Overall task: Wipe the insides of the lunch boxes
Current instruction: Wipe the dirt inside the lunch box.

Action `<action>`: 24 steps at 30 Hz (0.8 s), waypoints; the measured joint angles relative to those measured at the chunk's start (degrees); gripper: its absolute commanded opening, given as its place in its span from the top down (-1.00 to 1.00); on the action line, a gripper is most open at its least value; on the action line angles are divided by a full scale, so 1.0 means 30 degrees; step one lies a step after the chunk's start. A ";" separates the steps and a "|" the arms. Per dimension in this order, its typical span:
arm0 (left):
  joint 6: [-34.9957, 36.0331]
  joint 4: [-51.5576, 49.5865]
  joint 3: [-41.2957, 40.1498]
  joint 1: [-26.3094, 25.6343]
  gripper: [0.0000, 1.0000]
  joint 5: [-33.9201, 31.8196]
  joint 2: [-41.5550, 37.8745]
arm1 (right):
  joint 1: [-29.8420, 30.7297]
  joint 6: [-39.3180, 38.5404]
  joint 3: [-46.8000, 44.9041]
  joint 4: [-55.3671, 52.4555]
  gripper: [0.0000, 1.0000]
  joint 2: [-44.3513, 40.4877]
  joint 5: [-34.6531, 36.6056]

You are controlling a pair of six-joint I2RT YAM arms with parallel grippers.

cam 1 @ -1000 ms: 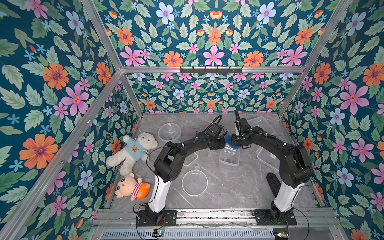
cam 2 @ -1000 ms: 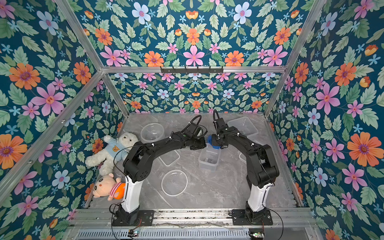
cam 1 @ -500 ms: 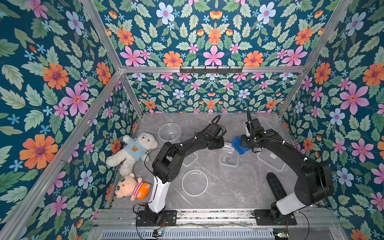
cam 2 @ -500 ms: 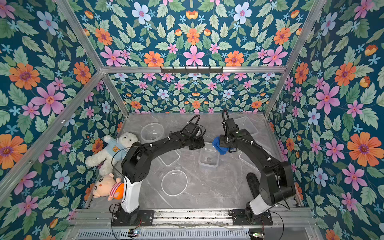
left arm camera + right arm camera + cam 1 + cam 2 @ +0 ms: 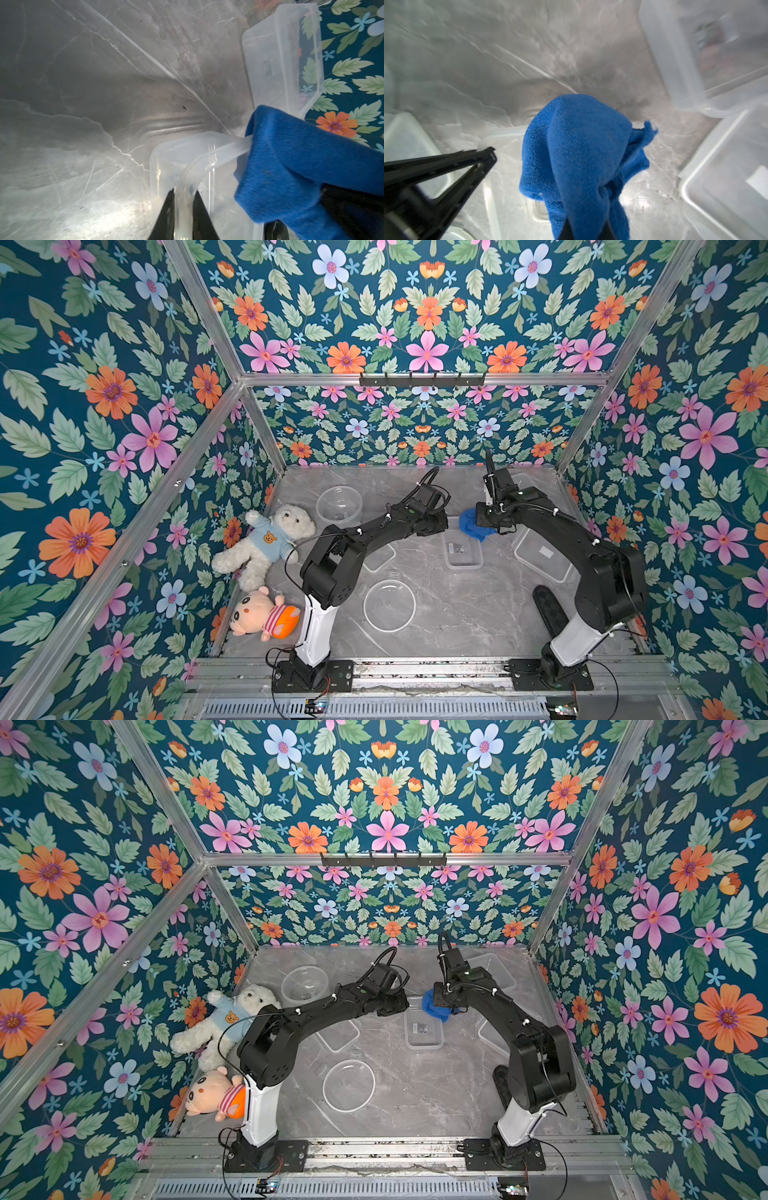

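Note:
The small rectangular lunch box (image 5: 462, 552) stands mid-table. My left gripper (image 5: 184, 190) is part open around its rim at a far corner (image 5: 166, 154); in a top view it sits at that box's far left (image 5: 436, 527). Beside it, my right gripper (image 5: 485, 521) is shut on a bunched blue cloth (image 5: 577, 145), which hangs at the box's far right corner (image 5: 301, 166). The cloth hides the right fingertips. The round lunch box (image 5: 338, 506) sits at the back left. The large square lunch box (image 5: 494, 969) stands at the back right by the wall.
A round clear lid (image 5: 388, 605) lies near the front, a rectangular lid (image 5: 379, 558) under the left arm, and a large lid (image 5: 540, 556) under the right arm. A black oblong object (image 5: 548, 610) lies front right. Two plush toys (image 5: 266, 547) line the left wall.
The right arm's elbow swung out to the right and came partly back; the cloth stays at the box's far end. The left arm has hardly moved.

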 measured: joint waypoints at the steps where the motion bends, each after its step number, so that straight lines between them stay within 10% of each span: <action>1: 0.0000 0.0000 0.0000 0.0022 0.66 0.0007 0.0117 | 0.0109 -0.0007 -0.0364 -0.0036 1.00 0.0102 -0.0168; 14: -0.0029 -0.0044 0.0000 0.0233 0.67 -0.0051 0.0233 | 0.2448 0.1107 -0.7082 -0.1763 1.00 -0.6885 -0.0160; 24: -0.0138 0.0277 -0.0313 0.0255 0.66 -0.0051 0.0255 | 0.5093 0.2062 -0.3912 -0.1872 1.00 -0.3861 0.0022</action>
